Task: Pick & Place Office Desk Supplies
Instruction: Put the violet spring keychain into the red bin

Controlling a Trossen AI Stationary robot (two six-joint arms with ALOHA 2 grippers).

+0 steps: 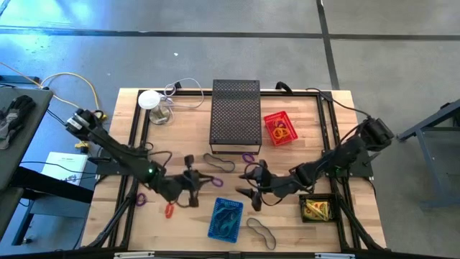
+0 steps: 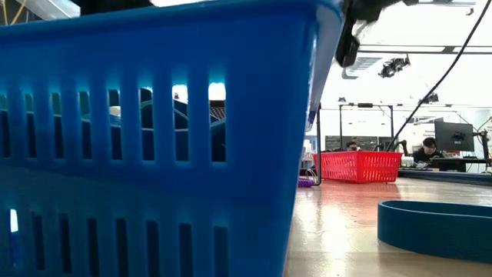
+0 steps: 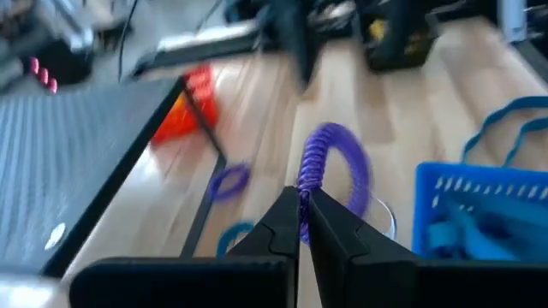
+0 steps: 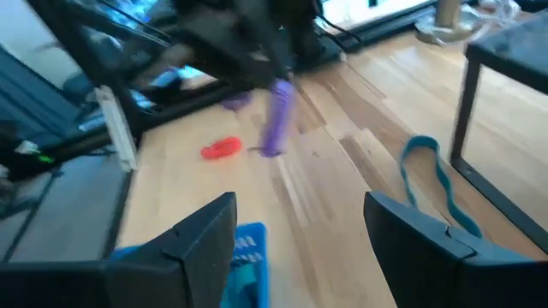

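Gripping a purple coiled band [image 3: 330, 167] between clenched fingers, the left tool [image 1: 192, 181] hung just beside the blue basket [image 1: 226, 219], on the side toward the black mesh box [image 1: 235, 114], with the band lifted off the table [image 1: 287, 230]. The pick looked done and the carry was in hand; the next move would likely call for bringing the band to the right tool's open fingers and handing it over. The right tool [image 1: 253, 188] waited on the basket's other upper side, fingers spread and empty. The blue basket held blue-green loops, a red basket [image 1: 279, 128] orange and yellow bands, and a dark tray [image 1: 316, 209] yellow items. A grey band [image 1: 260, 230] and a red piece [image 1: 169, 210] lay loose beside the blue basket.
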